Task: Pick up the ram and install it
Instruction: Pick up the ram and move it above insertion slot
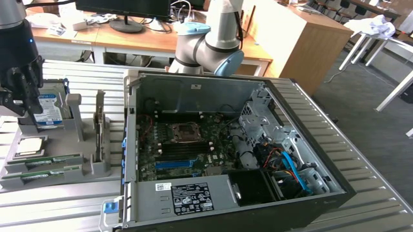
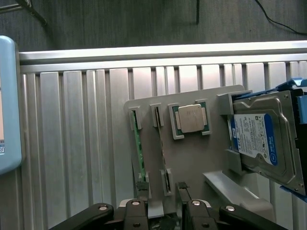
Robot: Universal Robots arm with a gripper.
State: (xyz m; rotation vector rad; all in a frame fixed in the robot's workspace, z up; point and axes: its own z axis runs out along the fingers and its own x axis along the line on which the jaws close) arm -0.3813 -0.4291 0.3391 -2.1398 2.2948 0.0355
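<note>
Two ram sticks, thin green boards, lie edge-up in slots of a grey parts holder [image 1: 90, 166]: one ram stick [image 1: 46, 161] behind the other [image 1: 40, 175]. In the wrist view the ram [image 2: 139, 146] runs as a green strip, with a second thin stick [image 2: 162, 148] beside it. My gripper [image 1: 18, 94] hangs above the near end of the holder, over the ram slots. Seen from the wrist, the gripper [image 2: 163, 211] is open, with its dark fingers [image 2: 136, 207] spread apart above the holder and nothing between them.
A silver processor [image 2: 191, 118] sits in the holder between the ram slots and the hard drive [image 2: 261, 141]. The open computer case [image 1: 132, 145] stands to the exterior view's right, its motherboard [image 1: 184, 150] exposed. A ribbed metal table [image 2: 72, 143] carries everything.
</note>
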